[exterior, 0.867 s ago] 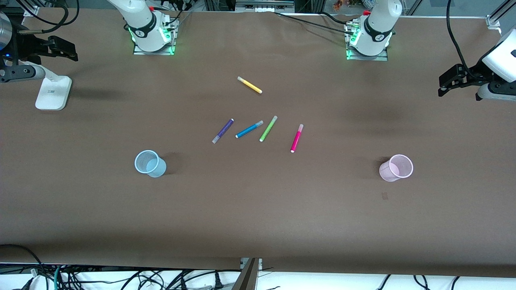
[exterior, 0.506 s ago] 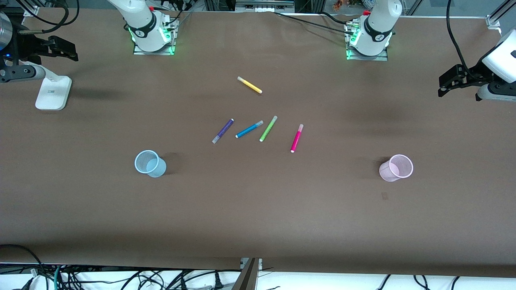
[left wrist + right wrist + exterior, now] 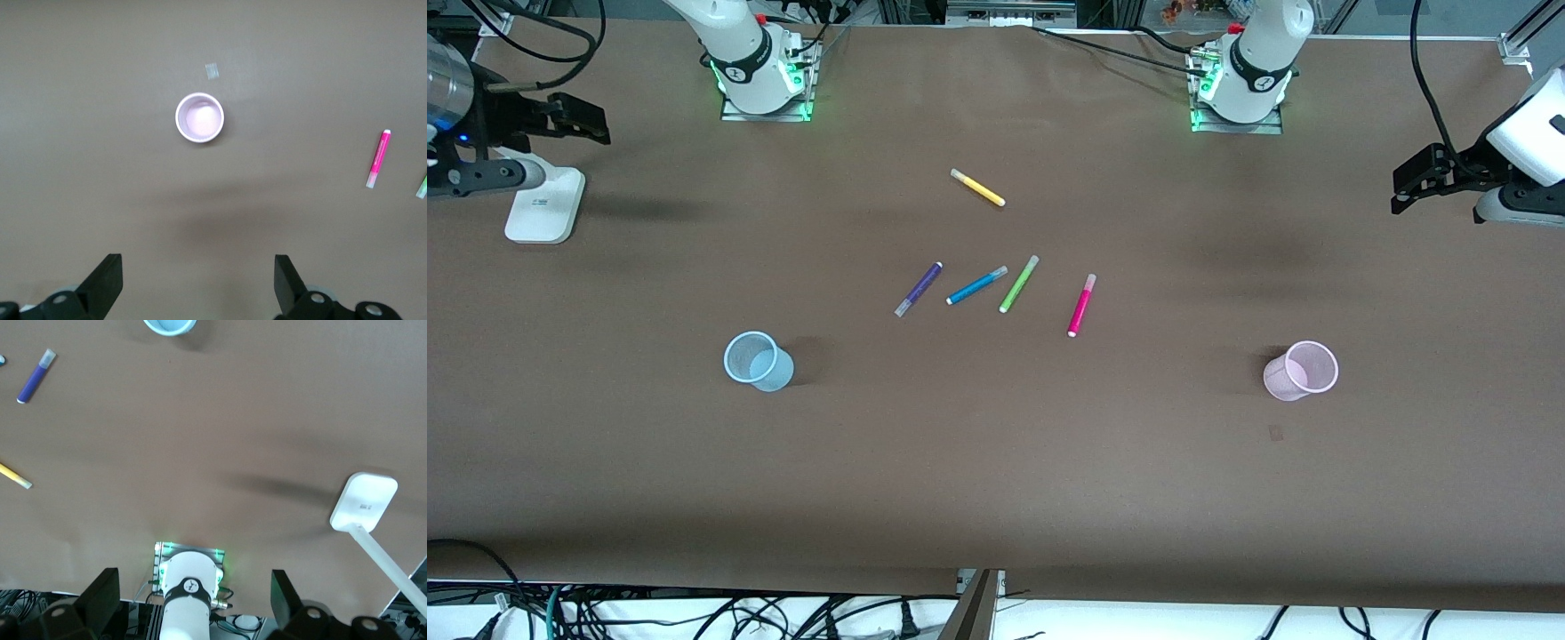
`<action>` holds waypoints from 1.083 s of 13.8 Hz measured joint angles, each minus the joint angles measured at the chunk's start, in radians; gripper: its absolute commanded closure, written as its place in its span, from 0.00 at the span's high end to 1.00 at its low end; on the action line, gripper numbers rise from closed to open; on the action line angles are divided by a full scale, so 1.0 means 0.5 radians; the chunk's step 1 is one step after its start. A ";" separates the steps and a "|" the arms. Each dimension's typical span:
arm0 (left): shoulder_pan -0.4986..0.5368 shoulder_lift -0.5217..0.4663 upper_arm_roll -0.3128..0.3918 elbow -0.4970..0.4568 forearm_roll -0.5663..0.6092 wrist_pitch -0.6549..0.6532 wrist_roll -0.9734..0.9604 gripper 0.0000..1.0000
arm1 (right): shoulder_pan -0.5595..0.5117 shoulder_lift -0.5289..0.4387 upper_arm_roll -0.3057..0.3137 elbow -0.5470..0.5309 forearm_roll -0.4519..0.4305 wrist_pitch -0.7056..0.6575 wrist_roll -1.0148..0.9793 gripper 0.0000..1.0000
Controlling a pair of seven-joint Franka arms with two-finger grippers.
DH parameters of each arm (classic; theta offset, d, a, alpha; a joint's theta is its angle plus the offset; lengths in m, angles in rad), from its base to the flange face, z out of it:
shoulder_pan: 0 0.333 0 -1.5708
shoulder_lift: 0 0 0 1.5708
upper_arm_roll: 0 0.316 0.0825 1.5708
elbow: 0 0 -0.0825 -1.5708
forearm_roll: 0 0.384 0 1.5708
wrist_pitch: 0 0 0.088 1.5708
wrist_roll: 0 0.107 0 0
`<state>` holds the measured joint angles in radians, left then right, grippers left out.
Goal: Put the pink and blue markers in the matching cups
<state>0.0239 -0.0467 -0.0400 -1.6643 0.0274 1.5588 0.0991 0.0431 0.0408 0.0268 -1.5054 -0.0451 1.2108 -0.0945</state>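
Both grippers aloft, jaws apart.

— What is laid out mid-table?
— A purple marker (image 3: 919, 289), a green marker (image 3: 1018, 284) and, nearer the bases, a yellow marker (image 3: 977, 188).
— Anything else?
— A white stand (image 3: 544, 205) is seen at the right arm's end.

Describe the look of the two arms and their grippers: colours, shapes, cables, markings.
Both arms are glossy white with rounded shells, a black ring with a small round logo above each base, and green lights on the base plates. The left gripper and right gripper are black and angular, with flat wedge-shaped fingers. Black cables loop to each wrist; the right wrist shows a blue light.
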 measured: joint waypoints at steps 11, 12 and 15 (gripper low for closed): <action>-0.120 0.604 -0.027 -0.007 -0.224 0.086 0.000 1.00 | 0.452 0.329 0.018 -0.009 0.187 0.456 1.289 1.00; -0.173 0.658 -0.029 -0.007 -0.227 0.155 -0.013 1.00 | 0.534 0.384 0.020 -0.012 0.187 0.523 1.446 1.00; -0.326 0.812 -0.034 -0.009 -0.228 0.337 -0.054 1.00 | 0.732 0.572 0.023 -0.033 0.187 0.762 1.798 1.00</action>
<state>-0.1388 0.3594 -0.0570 -1.6688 -0.0865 1.7275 0.0723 0.4092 0.3269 0.0384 -1.5218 0.0482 1.5916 0.8044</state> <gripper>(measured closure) 0.000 0.000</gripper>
